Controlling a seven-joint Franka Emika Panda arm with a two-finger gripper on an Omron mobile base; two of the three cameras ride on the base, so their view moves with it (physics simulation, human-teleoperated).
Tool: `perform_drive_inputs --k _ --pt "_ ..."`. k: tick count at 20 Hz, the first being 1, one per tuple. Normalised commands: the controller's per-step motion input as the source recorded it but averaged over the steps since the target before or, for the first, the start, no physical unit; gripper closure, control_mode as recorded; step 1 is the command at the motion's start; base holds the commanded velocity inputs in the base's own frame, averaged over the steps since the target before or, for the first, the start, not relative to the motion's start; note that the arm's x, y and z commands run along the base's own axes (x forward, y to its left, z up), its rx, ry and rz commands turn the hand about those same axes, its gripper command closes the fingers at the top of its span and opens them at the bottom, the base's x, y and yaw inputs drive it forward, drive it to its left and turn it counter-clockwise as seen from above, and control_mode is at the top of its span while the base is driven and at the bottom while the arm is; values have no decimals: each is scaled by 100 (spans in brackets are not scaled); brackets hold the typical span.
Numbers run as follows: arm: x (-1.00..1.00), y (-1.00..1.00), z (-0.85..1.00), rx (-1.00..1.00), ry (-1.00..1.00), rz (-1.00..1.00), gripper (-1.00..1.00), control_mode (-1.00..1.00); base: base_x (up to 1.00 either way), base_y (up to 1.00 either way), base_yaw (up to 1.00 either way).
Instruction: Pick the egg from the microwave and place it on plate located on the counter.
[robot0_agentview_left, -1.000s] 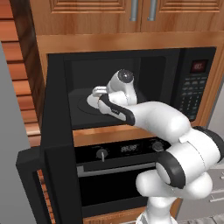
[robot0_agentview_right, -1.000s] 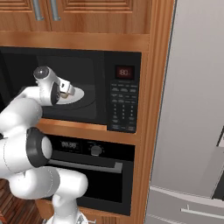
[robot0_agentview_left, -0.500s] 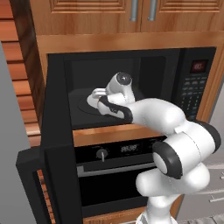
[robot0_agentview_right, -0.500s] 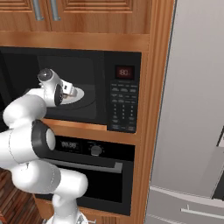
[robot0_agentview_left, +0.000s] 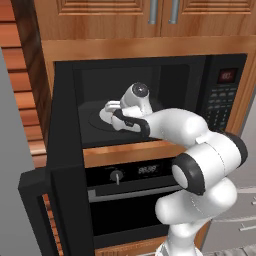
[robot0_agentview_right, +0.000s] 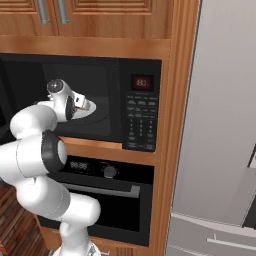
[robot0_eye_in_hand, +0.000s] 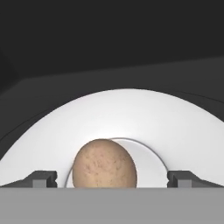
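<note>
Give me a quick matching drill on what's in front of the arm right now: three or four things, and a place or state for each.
Things:
1. egg
2. white plate
3. microwave door
4. gripper

States:
a. swung open
b. lies on the white plate
c. open, a fingertip on each side of the egg
d. rests inside the microwave cavity

Pairs: 1-b, 2-d, 3-a, 4-c
</note>
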Motion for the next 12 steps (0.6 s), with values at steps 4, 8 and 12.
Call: perform_drive_inputs --k 4,8,12 --pt "18 0 -12 0 0 0 -100 -100 0 0 0" --pt "8 0 -12 0 1 0 -100 -100 0 0 0" --pt "0 0 0 0 0 0 -100 -100 0 0 0"
